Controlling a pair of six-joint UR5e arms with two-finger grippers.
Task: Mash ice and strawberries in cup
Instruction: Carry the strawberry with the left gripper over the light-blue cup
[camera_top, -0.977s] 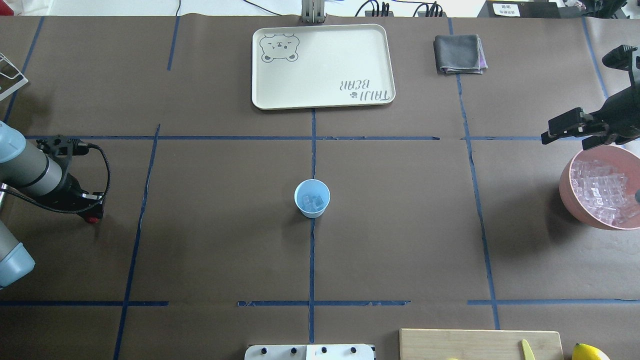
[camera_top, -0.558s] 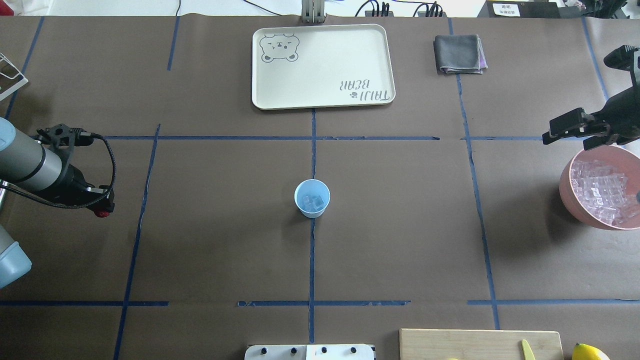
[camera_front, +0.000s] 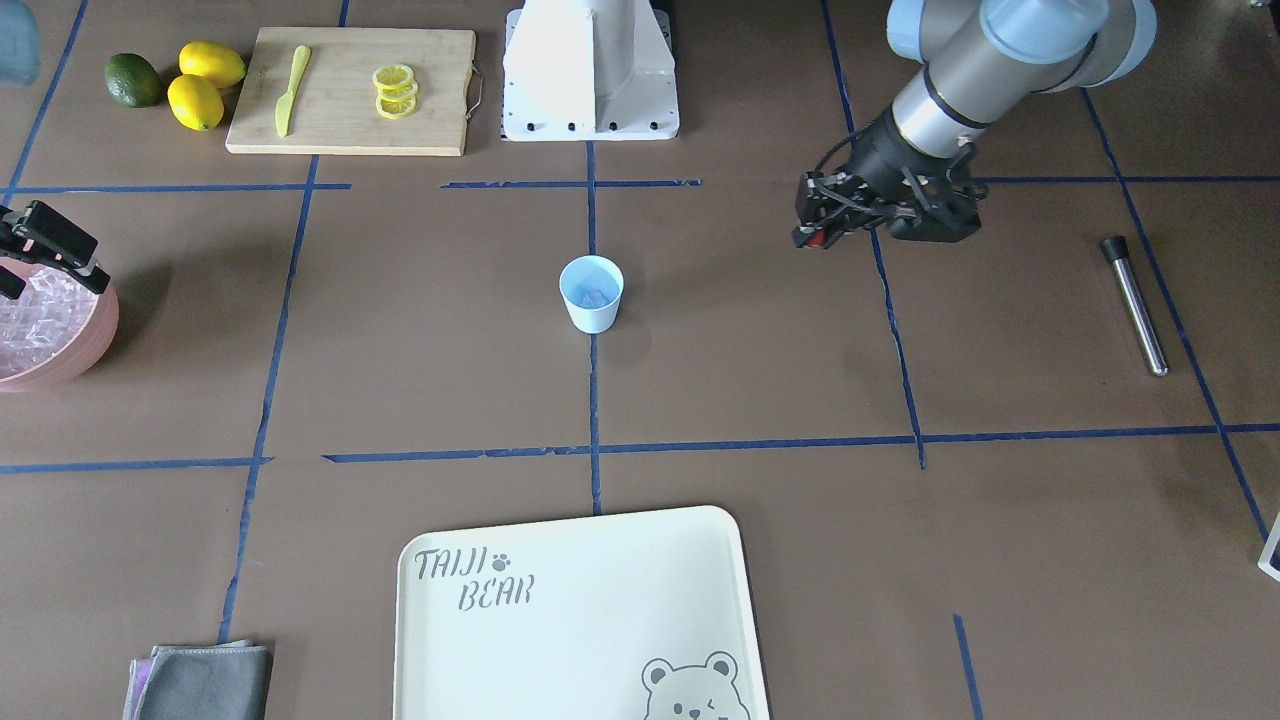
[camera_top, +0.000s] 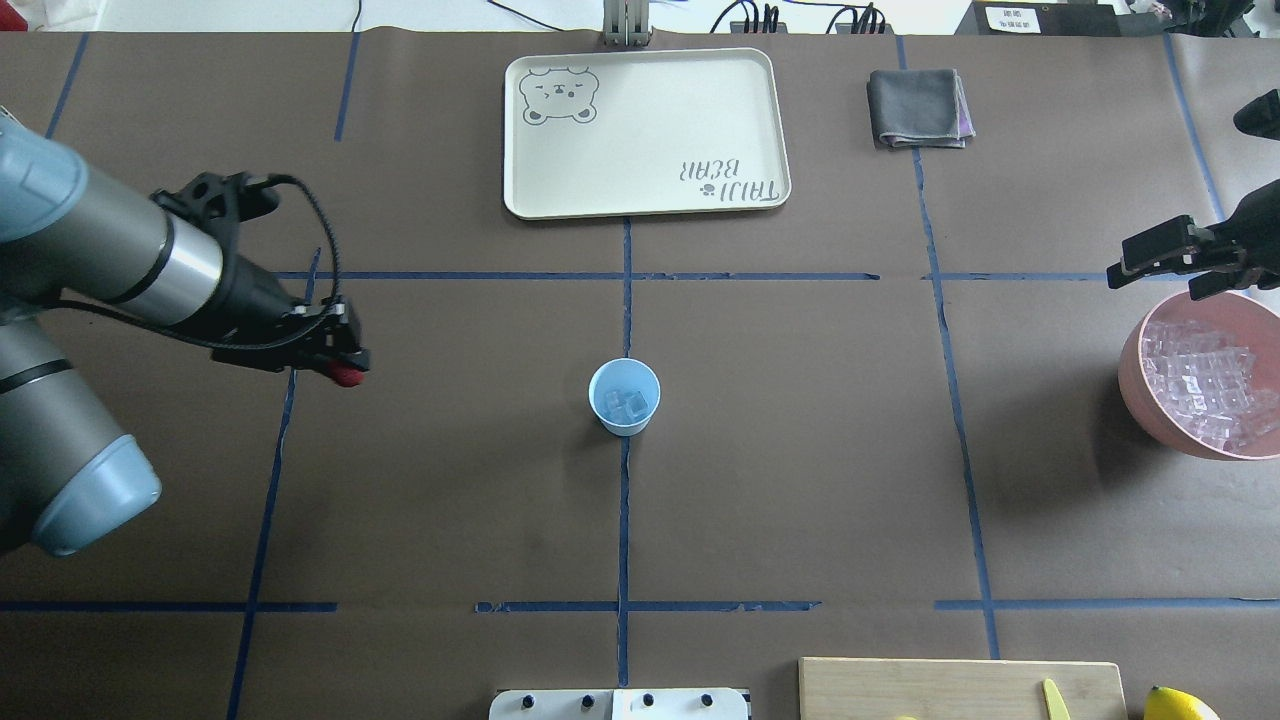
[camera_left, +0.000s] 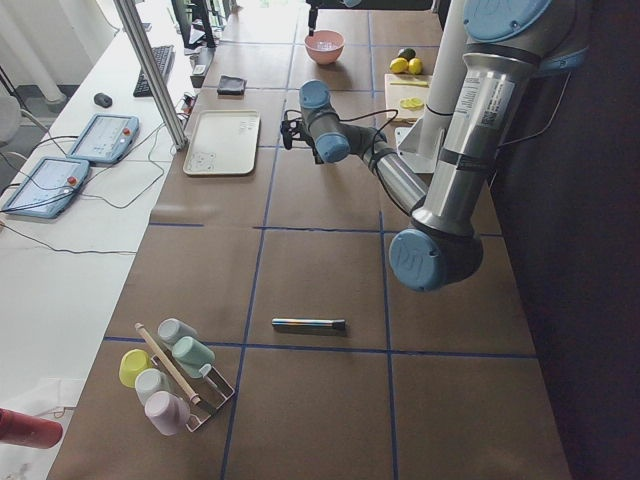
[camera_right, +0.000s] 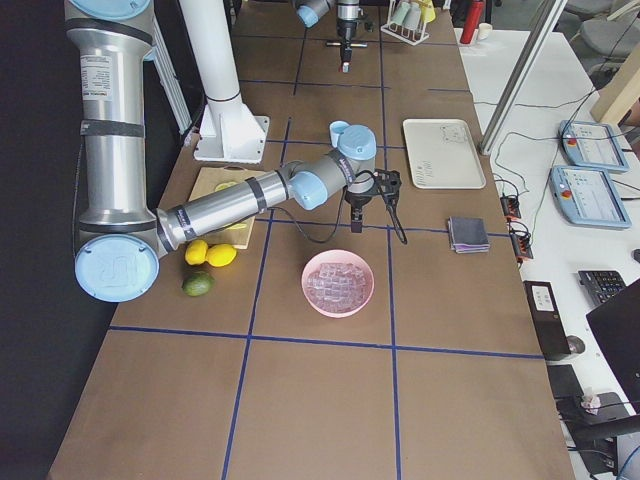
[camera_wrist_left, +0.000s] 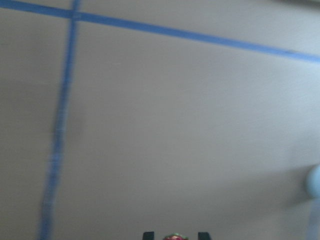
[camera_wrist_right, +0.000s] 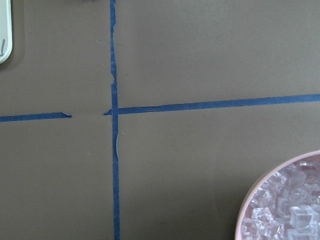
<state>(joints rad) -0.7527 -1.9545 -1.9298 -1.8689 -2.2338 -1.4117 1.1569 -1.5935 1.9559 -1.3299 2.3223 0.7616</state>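
because the strawberry looks soft and easy to squash, the left claw holds its sides, toward the worktop's left edge.

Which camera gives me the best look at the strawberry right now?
Overhead exterior: the strawberry shows red at the tip of the left gripper, unblocked. Front-facing shows only a red sliver; the left wrist view crops it at its bottom edge.

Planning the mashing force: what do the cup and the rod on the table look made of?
Cup: likely plastic, matte pale blue, opaque, with a thin even rim; melamine is possible. Rod: looks like polished metal, with bright streaks along its shaft; the dark, dull cap at one end may be rubber or plastic.
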